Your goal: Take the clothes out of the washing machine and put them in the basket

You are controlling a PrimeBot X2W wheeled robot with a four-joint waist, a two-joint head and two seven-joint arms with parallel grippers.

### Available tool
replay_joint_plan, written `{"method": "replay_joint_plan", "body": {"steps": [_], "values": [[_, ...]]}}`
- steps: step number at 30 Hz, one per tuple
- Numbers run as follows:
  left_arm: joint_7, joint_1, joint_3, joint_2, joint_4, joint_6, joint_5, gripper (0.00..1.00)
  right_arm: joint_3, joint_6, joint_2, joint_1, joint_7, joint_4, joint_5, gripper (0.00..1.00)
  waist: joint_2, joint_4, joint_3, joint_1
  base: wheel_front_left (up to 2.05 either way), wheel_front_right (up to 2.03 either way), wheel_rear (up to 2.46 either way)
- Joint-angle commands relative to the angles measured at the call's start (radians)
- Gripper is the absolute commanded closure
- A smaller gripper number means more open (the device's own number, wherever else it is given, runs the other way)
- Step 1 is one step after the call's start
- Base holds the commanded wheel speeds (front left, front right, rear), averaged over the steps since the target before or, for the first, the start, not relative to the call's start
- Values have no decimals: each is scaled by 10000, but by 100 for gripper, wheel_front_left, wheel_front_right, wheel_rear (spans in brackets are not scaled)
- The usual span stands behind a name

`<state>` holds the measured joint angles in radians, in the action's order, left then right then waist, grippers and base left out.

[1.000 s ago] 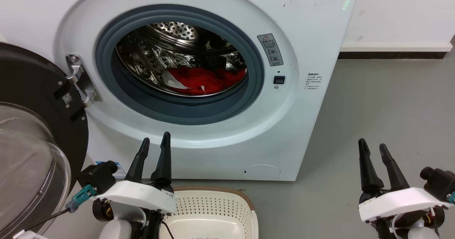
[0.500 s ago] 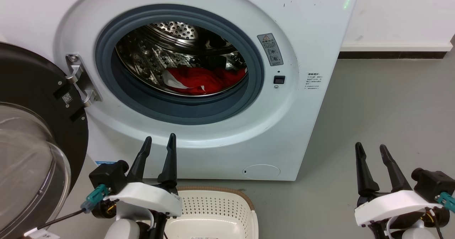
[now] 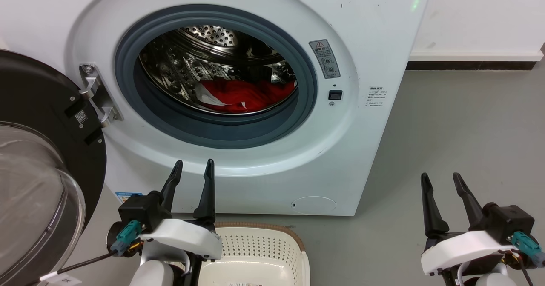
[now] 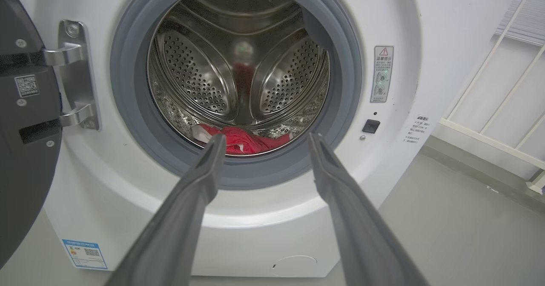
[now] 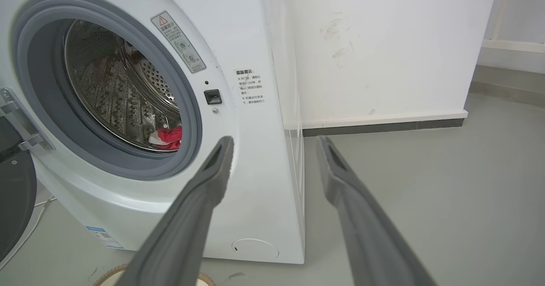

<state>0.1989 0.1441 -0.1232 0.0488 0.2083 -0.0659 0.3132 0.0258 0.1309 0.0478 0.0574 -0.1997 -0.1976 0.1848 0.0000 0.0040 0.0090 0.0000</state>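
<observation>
Red fabric with white trim, the clothes (image 3: 247,96) lay in a low heap at the bottom of the perforated steel drum (image 3: 187,60), a little above the centre of the head view. Around the drum ran the grey door seal (image 3: 221,130), set in the white front of the washing machine (image 3: 374,43), which took up the upper left and middle of the frame. The black-framed glass door (image 3: 38,120) stood swung wide open at the left edge, held by its metal hinge (image 3: 96,94). A warning sticker (image 3: 324,59) sat just right of the porthole.

At the bottom centre, the basket (image 3: 259,247) stood on the grey floor (image 3: 468,128) before the machine, its cream perforated wall and brown rim showing. The left gripper (image 3: 194,163) hung at the lower left, just beside the basket's rim, its jaws parted and holding nothing, fingers pointing up toward the porthole. The right gripper (image 3: 440,176) hung at the lower right over the floor, well apart from the machine, jaws likewise spread and empty.
</observation>
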Motion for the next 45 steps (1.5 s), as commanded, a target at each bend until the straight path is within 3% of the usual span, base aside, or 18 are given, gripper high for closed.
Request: {"method": "replay_joint_plan", "body": {"steps": [1, 31, 45], "values": [[99, 169, -29, 22, -23, 59, -238, 0, -14, -3, 42, 131, -100, 9, -282, 0, 0, 0, 0, 0, 0, 0, 0], [677, 14, -309, 22, 309, 468, -2070, 0, 18, -3, 40, 167, -461, -263, -2418, 0, 0, 40, 44, 0, 0, 0, 0], [666, -25, -334, 22, 396, 560, -1892, 0, 28, -3, 39, 160, -426, -375, -2307, 0, 0, 50, 100, 0, 0, 0, 0]]}}
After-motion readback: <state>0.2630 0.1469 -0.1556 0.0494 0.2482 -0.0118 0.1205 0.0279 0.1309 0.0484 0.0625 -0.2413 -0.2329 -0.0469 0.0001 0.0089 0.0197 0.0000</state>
